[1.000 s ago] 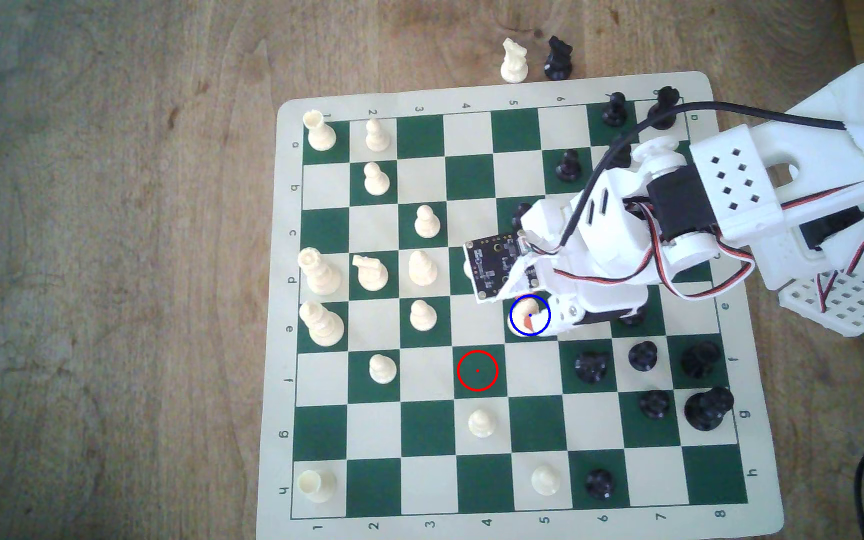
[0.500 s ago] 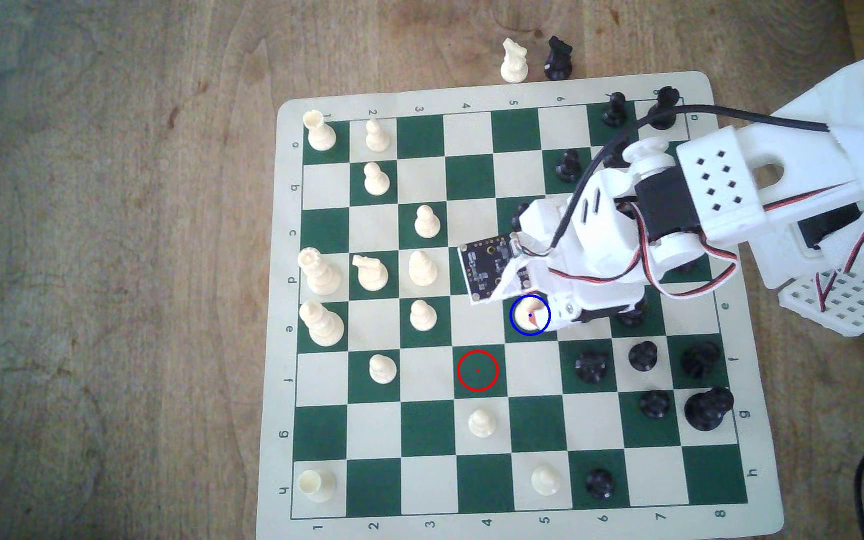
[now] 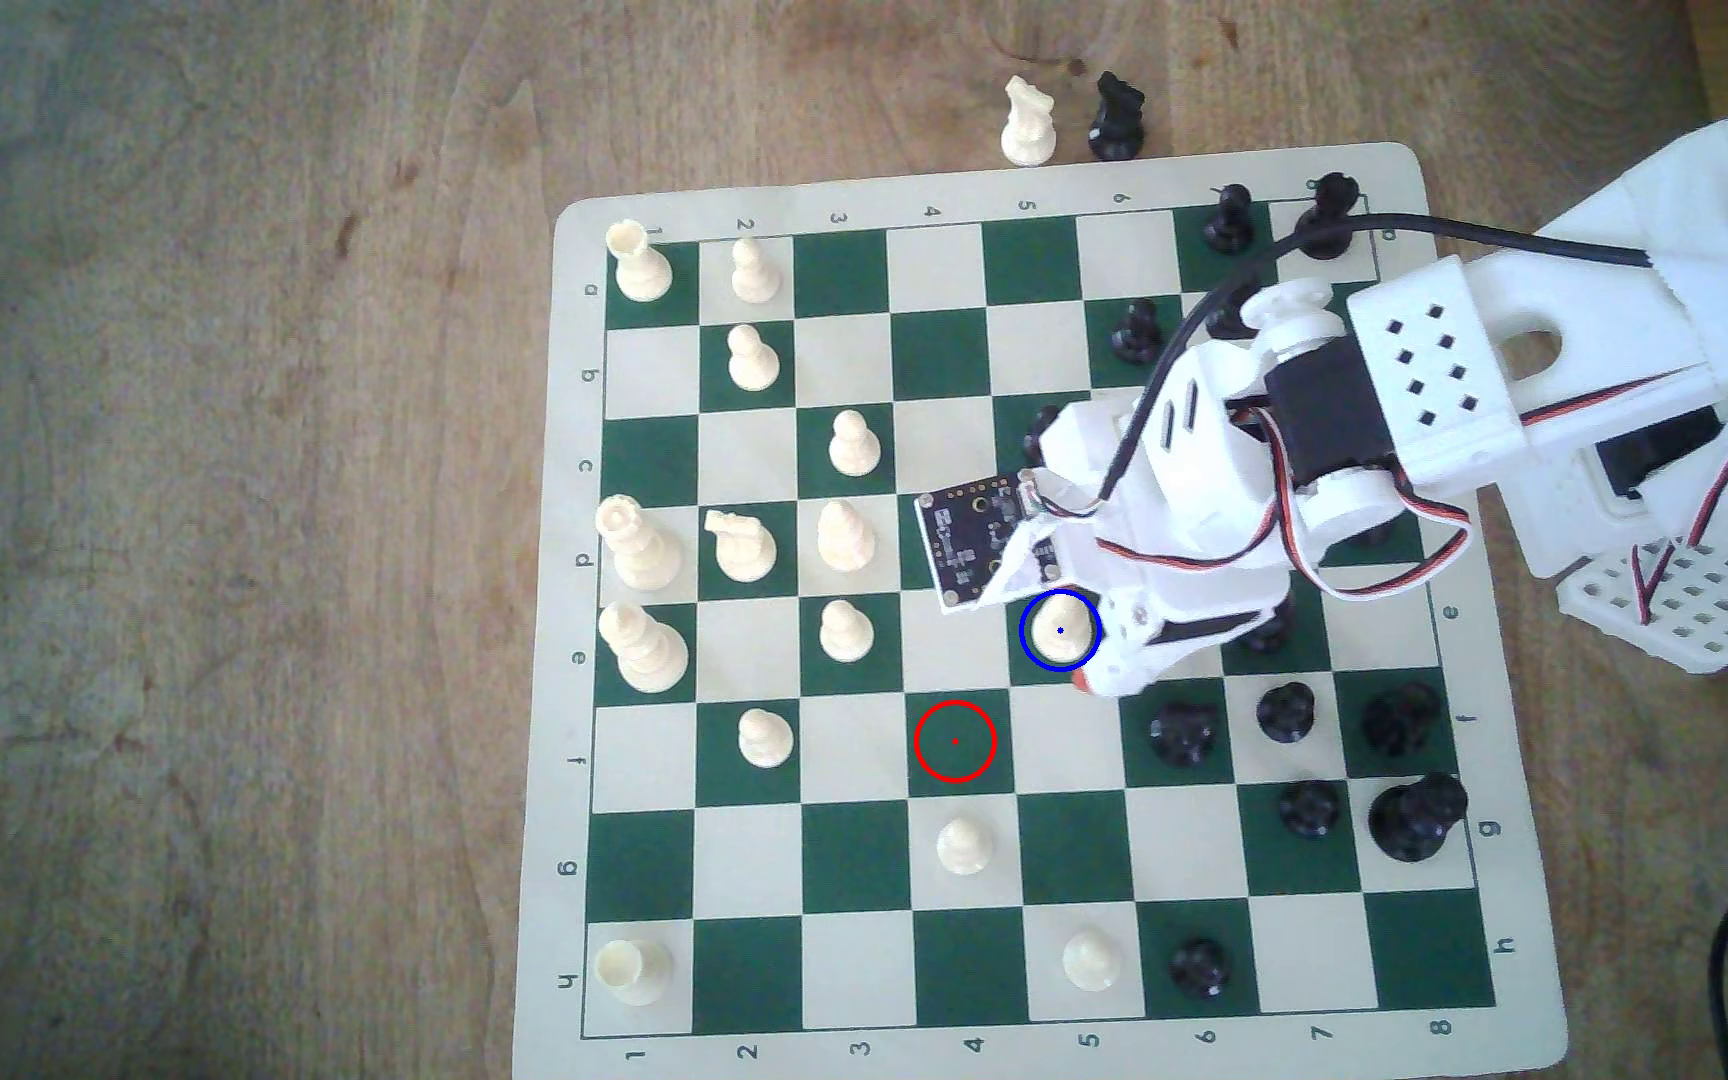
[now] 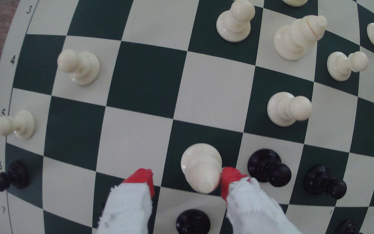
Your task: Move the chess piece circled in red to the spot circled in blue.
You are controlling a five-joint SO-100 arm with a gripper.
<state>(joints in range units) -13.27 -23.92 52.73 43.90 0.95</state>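
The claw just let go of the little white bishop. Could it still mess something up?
Maybe. One red fingertip of the gripper looks pressed against the white bishop on the blue-ringed square, so pulling away sideways could tip or slide it. Black pawns stand very close, so a swinging finger might knock one over.

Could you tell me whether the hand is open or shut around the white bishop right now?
Open. In the wrist view the hand shows a wide gap between its red fingertips; one tip looks close against the white bishop, the other stands clear.
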